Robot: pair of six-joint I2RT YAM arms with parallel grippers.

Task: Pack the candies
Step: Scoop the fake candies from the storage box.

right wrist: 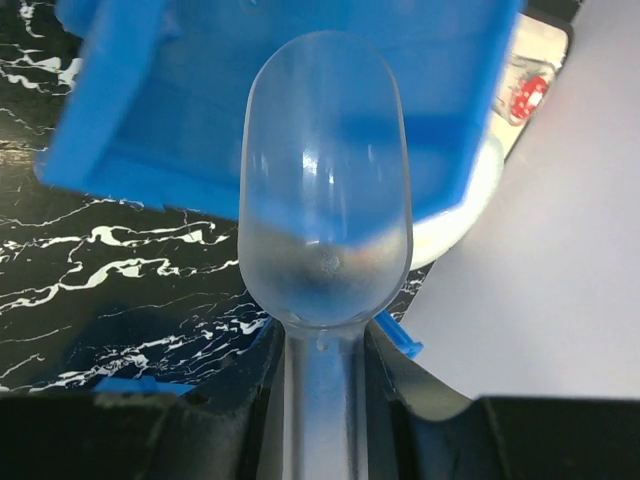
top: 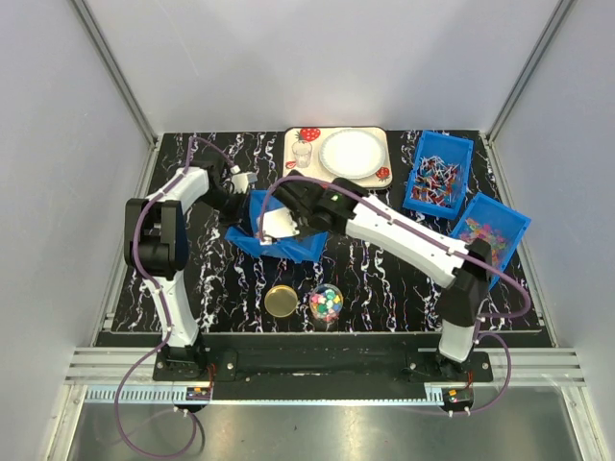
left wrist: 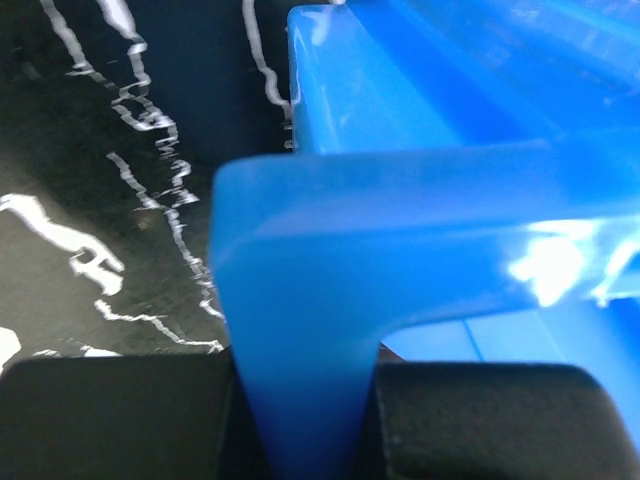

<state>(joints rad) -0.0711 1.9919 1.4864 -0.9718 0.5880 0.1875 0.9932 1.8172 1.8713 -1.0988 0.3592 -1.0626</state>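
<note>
Left wrist view: the left gripper (left wrist: 305,430) is clamped on the blue bin (left wrist: 430,120) rim; right wrist view: the right gripper (right wrist: 325,410) is clamped on the clear scoop (right wrist: 325,180) handle.

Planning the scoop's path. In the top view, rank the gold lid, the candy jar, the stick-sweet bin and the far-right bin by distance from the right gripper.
From the right gripper:
1. The gold lid and the candy jar, side by side near the front edge: too close to call.
2. The stick-sweet bin, back right.
3. The far-right bin, by the right edge.
</note>
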